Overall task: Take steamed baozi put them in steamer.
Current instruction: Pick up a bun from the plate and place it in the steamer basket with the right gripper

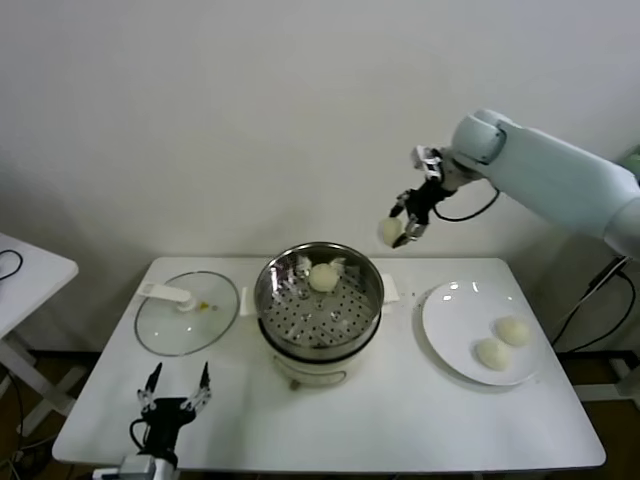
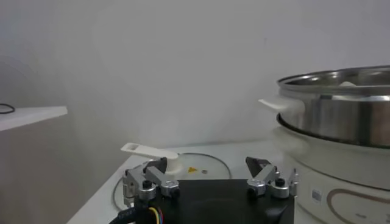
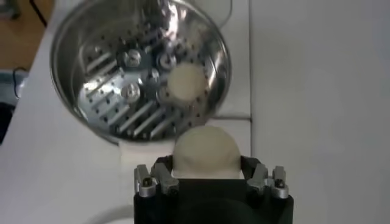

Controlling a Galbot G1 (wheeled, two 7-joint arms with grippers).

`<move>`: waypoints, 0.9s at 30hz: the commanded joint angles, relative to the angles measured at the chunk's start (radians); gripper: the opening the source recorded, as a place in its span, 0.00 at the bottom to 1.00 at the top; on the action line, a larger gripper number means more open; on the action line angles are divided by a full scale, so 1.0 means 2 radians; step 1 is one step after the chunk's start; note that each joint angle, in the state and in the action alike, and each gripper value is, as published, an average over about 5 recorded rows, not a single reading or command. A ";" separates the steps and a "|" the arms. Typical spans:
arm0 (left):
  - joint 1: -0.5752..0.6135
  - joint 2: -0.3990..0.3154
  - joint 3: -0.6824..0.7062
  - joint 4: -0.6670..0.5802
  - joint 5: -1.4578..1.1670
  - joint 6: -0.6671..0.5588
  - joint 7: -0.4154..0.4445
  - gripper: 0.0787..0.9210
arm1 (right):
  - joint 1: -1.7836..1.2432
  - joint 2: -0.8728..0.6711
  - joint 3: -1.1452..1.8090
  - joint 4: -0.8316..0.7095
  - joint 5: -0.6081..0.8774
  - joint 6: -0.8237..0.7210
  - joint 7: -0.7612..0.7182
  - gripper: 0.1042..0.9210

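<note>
The steamer (image 1: 320,305) is a shiny steel pot on a white base at the table's middle. One cream-white baozi (image 1: 322,277) lies on its perforated floor toward the back. My right gripper (image 1: 398,232) hangs high above and right of the pot's rear rim, shut on another baozi (image 1: 390,231). In the right wrist view that bun (image 3: 205,152) fills the jaws, with the pot (image 3: 122,91) and its bun (image 3: 185,83) beyond. Two more baozi (image 1: 502,342) rest on the white plate (image 1: 455,310). My left gripper (image 1: 176,390) stands open, idle at the front left.
A flat glass lid (image 1: 187,312) with a white handle lies left of the pot, also in the left wrist view (image 2: 183,164). A second small table (image 1: 25,270) stands at the far left. Bare tabletop lies in front of the pot.
</note>
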 commanded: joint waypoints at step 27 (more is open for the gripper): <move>0.007 0.011 -0.002 -0.004 0.001 0.002 0.000 0.88 | -0.083 0.184 -0.032 -0.049 0.012 -0.025 0.026 0.74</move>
